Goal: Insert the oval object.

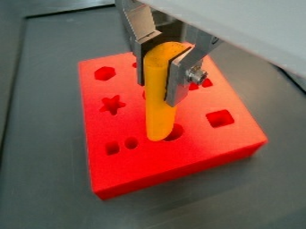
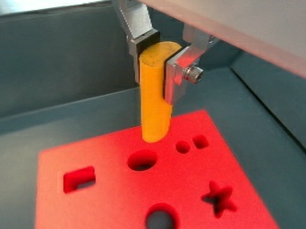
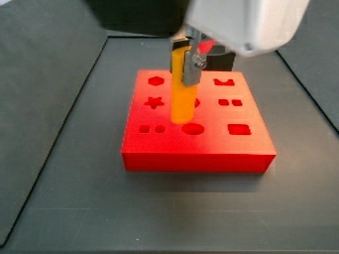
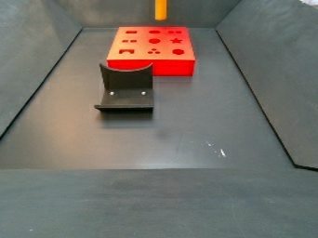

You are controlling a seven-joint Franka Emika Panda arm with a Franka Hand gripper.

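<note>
My gripper (image 1: 162,70) is shut on the oval object (image 1: 160,98), a slim orange-yellow peg held upright by its upper end. It also shows in a wrist view (image 2: 153,98) and in both side views (image 3: 181,97) (image 4: 161,9). The peg hangs over the red block (image 1: 120,170) with shaped holes. Its lower tip sits just above the block's top, close to the oval hole (image 1: 176,136). That hole also shows in a wrist view (image 2: 142,161) and a side view (image 3: 193,128). The tip does not look entered.
The red block (image 4: 139,64) lies at the far end of a dark walled tray. The dark fixture (image 4: 125,88) stands in front of it. Other holes, a star (image 3: 153,101), a square (image 3: 240,128) and small round ones, surround the peg.
</note>
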